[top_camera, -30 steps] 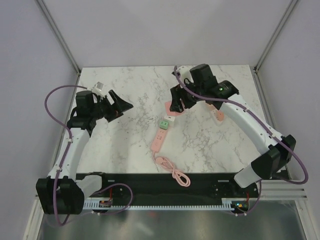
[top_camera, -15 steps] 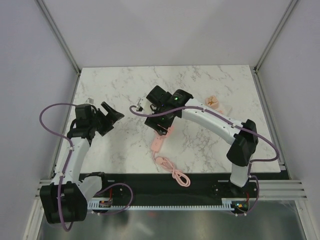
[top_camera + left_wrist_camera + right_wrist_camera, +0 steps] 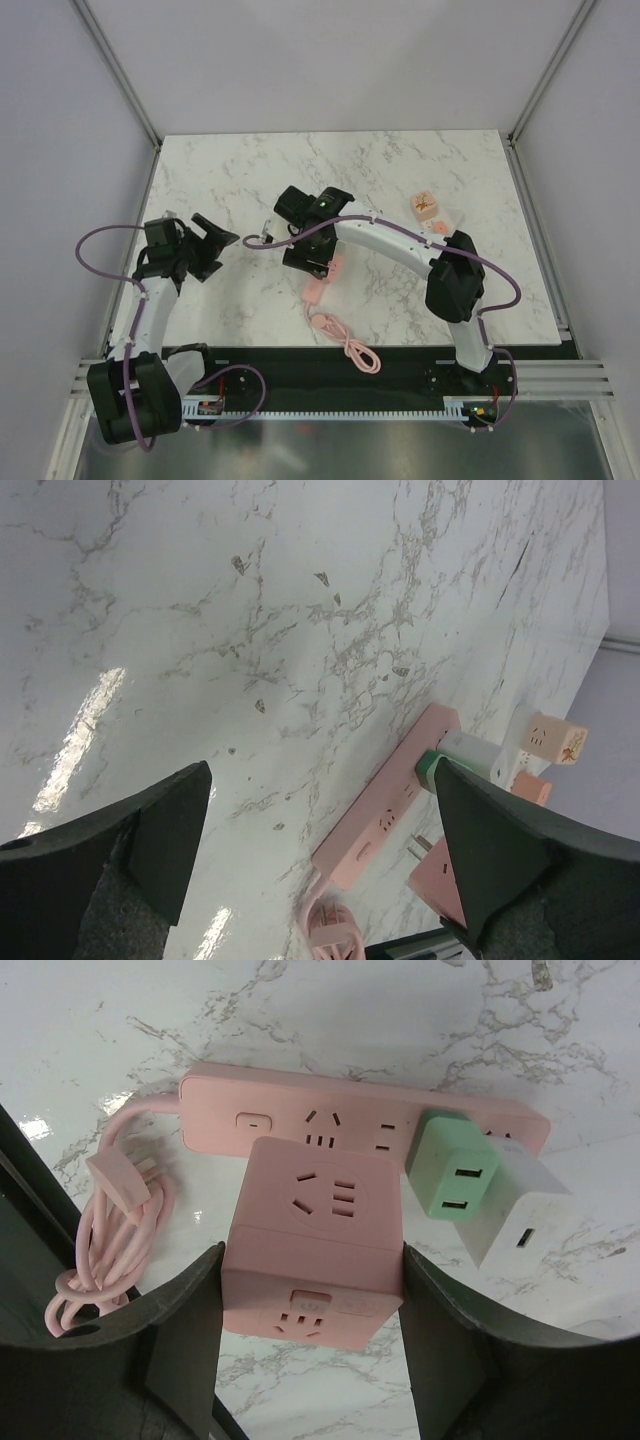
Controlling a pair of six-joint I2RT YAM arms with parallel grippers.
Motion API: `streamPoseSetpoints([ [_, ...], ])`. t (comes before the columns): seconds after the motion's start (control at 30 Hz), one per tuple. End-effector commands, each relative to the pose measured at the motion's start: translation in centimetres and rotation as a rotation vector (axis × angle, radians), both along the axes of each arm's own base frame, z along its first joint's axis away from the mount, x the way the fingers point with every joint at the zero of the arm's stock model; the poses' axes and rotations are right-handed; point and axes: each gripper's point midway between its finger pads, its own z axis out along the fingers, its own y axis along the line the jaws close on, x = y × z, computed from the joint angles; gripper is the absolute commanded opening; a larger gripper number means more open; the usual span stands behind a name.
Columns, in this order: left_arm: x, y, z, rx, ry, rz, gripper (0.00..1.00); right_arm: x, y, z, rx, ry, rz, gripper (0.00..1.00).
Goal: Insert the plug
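A pink power strip (image 3: 330, 1120) lies on the marble table, with a green-and-white adapter (image 3: 455, 1165) plugged in at one end. My right gripper (image 3: 312, 1260) is shut on a pink cube plug (image 3: 315, 1220) and holds it just above the strip's free sockets. In the top view the right gripper (image 3: 312, 262) covers the far end of the strip (image 3: 316, 290). My left gripper (image 3: 320, 770) is open and empty, at the left (image 3: 215, 240), apart from the strip (image 3: 385, 815). The cube's prongs (image 3: 425, 845) show in the left wrist view.
The strip's pink cable lies coiled (image 3: 348, 348) near the table's front edge, also seen in the right wrist view (image 3: 110, 1230). A peach cube (image 3: 424, 205) and a small pink piece (image 3: 440, 230) sit at the right.
My right arm has swung left and nearer with the pink cube, now over the strip. My left gripper has drawn back slightly toward the left and near side.
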Motion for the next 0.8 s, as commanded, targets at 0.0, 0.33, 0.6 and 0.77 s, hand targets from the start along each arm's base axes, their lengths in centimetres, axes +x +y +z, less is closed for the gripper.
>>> streamPoseSetpoints([
  [0.0, 0.6, -0.5, 1.0, -0.046, -0.058, 0.0, 1.0, 0.3, 1.5, 1.2, 0.036, -0.022, 0.087, 0.0],
  [0.33, 0.4, -2.9, 4.8, -0.062, -0.267, -0.214, 0.93, 2.4, 3.3, 4.9, 0.194, -0.044, -0.172, 0.0],
  [0.6, -2.5, -8.7, 12.7, -0.206, -0.69, -0.551, 0.89, 5.6, 0.5, 15.2, 0.788, 0.105, -0.664, 0.0],
  [0.77, -3.7, -10.4, 15.9, -0.156, -0.831, -0.629, 0.94, 6.1, -1.8, 18.3, 1.071, 0.225, -0.983, 0.0],
])
